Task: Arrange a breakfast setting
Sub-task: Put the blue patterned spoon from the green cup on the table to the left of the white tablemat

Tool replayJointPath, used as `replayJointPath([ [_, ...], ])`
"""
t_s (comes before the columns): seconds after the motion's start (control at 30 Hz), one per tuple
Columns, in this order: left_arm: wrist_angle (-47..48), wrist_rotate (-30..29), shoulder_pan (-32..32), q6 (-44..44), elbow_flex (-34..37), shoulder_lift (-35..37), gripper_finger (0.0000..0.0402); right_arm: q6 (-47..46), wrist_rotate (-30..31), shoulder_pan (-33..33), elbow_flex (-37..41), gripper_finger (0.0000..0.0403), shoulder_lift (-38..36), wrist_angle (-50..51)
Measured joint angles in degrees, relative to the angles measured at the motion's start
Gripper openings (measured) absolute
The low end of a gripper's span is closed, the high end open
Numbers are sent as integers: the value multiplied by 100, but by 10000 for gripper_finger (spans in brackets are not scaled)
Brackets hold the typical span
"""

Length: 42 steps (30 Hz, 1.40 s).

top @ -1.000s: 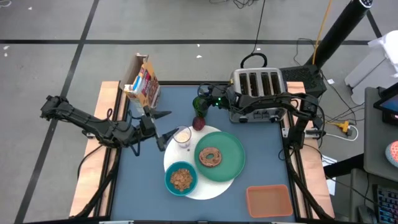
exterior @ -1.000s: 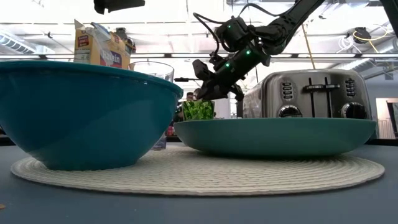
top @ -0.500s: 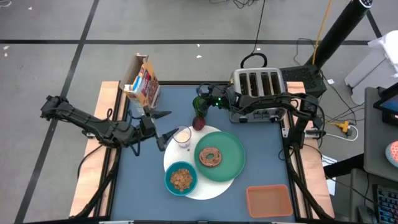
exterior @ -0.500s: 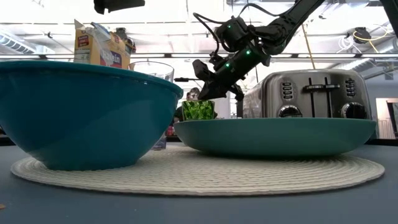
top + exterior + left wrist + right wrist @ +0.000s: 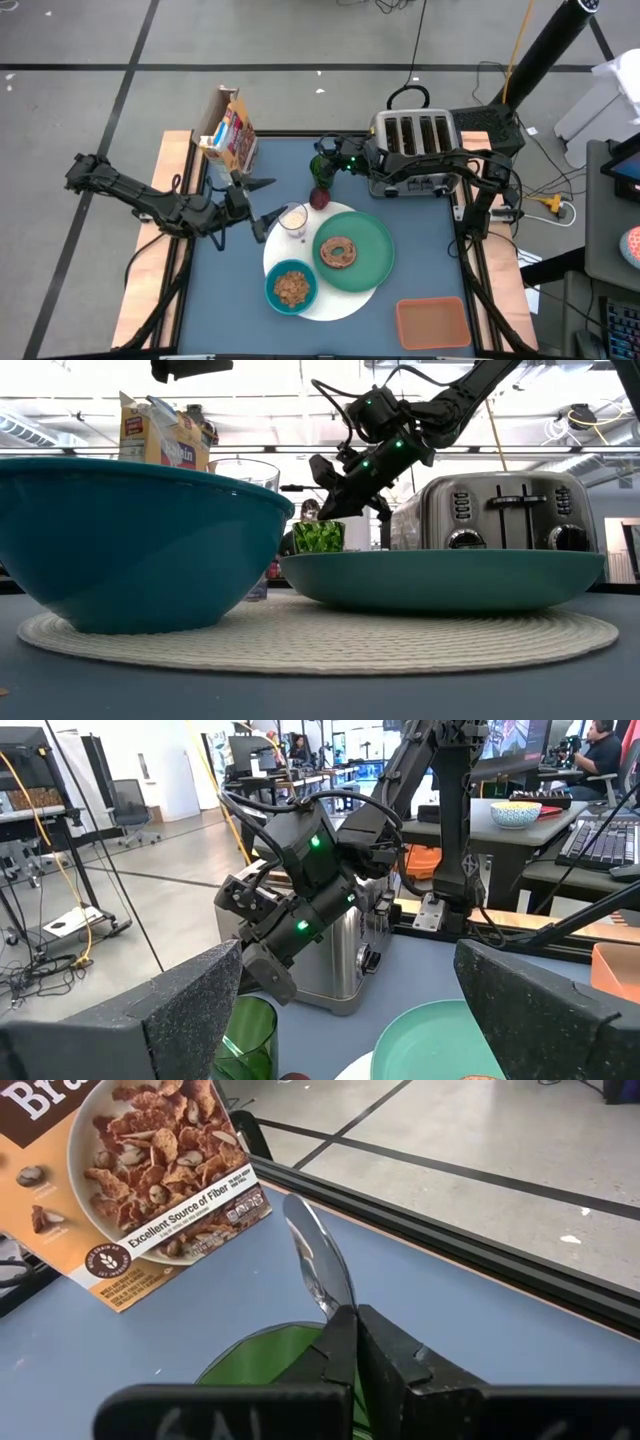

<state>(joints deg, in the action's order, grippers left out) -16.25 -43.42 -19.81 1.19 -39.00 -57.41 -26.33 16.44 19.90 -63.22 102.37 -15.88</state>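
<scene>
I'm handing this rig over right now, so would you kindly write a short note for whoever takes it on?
Right gripper: fingers shut on the spoon, over the green cup beside the toaster.
Left gripper: fingers open, holding nothing, beside the milk glass.
Placed: white mat carrying green plate with bagel, teal bowl filled with cereal, and the glass; dark-red fruit at the mat's far edge. Cereal box stands at the back.
Left: carry the spoon to the setting and lay it down.
</scene>
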Motion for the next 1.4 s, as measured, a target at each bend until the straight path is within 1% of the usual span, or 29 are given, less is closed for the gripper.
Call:
replayJointPath([
  [0.37,17,-2,0,0,0,0,372,2,-13,0,0,1,-1,-56],
  [0.5,17,0,1,0,0,0,372,41,-22,0,0,0,-112,-110],
  [0.63,17,0,0,-22,0,-2,372,196,-26,0,0,0,-336,-89],
  [1.0,17,-1,2,-55,0,-2,372,238,-39,-9,0,0,-1207,-104],
  [1.27,-77,0,2,-147,0,-9,372,106,-758,-28,-2,0,-1720,-295],
  [1.4,-415,0,43,-151,0,-235,372,-55,-984,-98,-4,0,-1796,-358],
])
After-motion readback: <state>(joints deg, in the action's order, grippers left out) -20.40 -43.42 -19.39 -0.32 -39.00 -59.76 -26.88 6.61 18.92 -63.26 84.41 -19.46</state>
